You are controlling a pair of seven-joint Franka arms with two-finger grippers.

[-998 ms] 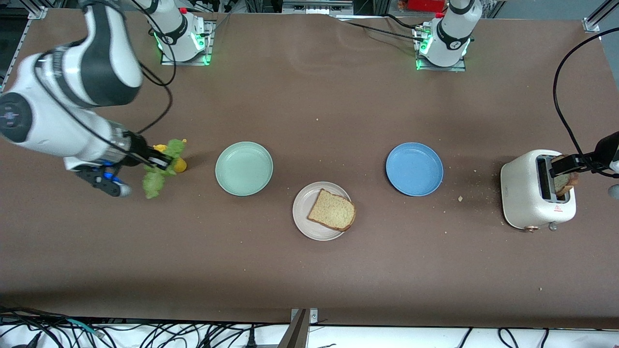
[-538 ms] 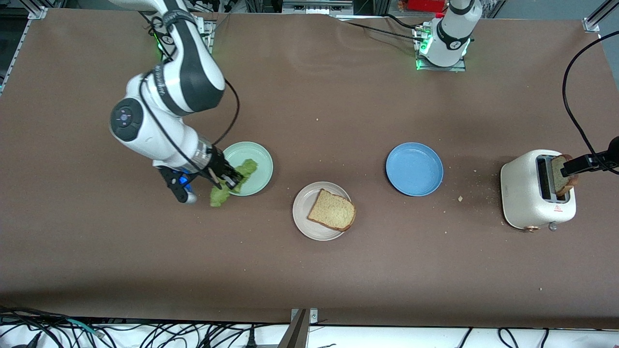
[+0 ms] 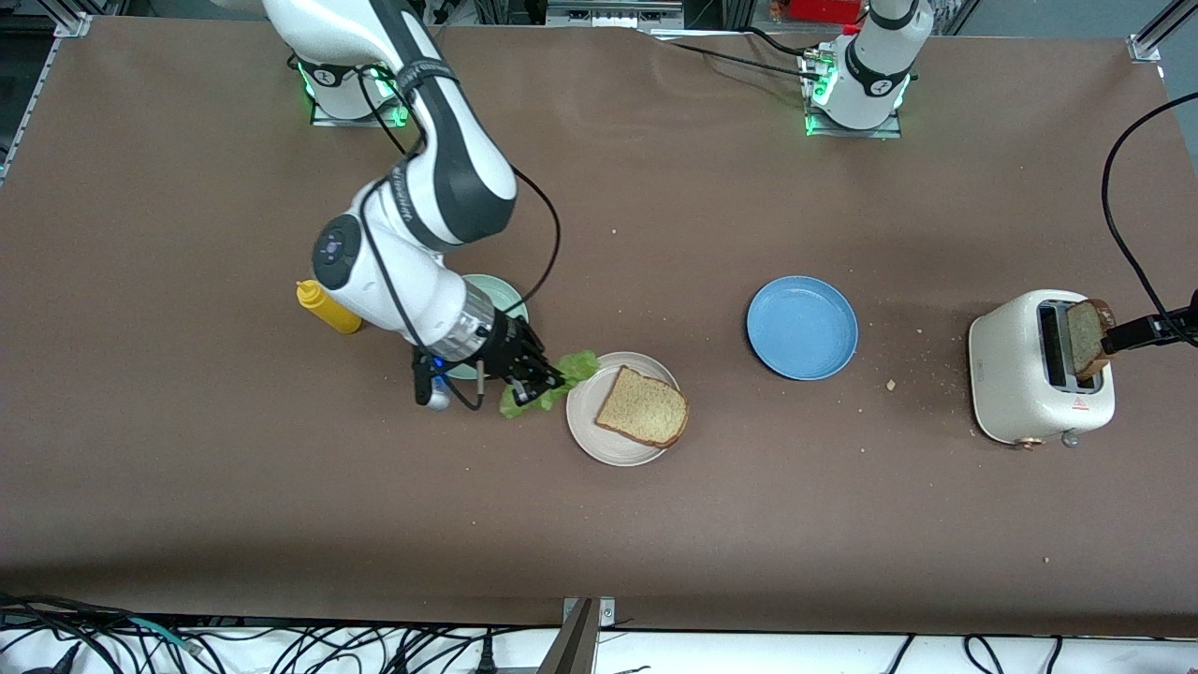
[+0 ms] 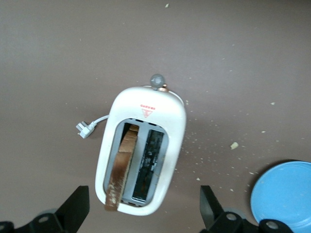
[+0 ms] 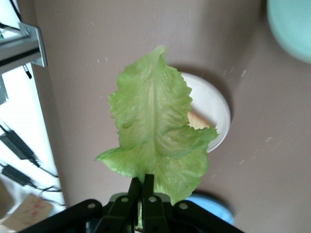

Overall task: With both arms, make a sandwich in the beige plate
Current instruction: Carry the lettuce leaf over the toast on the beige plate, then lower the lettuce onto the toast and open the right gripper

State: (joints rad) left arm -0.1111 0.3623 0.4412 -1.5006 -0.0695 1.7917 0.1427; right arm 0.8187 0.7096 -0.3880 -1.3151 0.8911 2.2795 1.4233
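One bread slice (image 3: pixel 643 406) lies on the beige plate (image 3: pixel 590 426) while the right gripper (image 3: pixel 546 382), pinched on the lettuce leaf (image 3: pixel 552 381), has swung from the mint plate (image 3: pixel 498 292) to its rim; the left gripper (image 4: pixel 144 221) hangs wide open over the toaster (image 3: pixel 1020 376), so layering comes next.

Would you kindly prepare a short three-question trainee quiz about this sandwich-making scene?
1. True or false: the right gripper is shut on the ruffled green lettuce leaf.
2. What lies on the round beige plate? A) square tan bread slice B) yellow bottle C) nothing
3. Fill in: the second bread slice stands in the white ____.

Key: 1 true; 2 A, the bread slice; 3 toaster, with the open left gripper above it.
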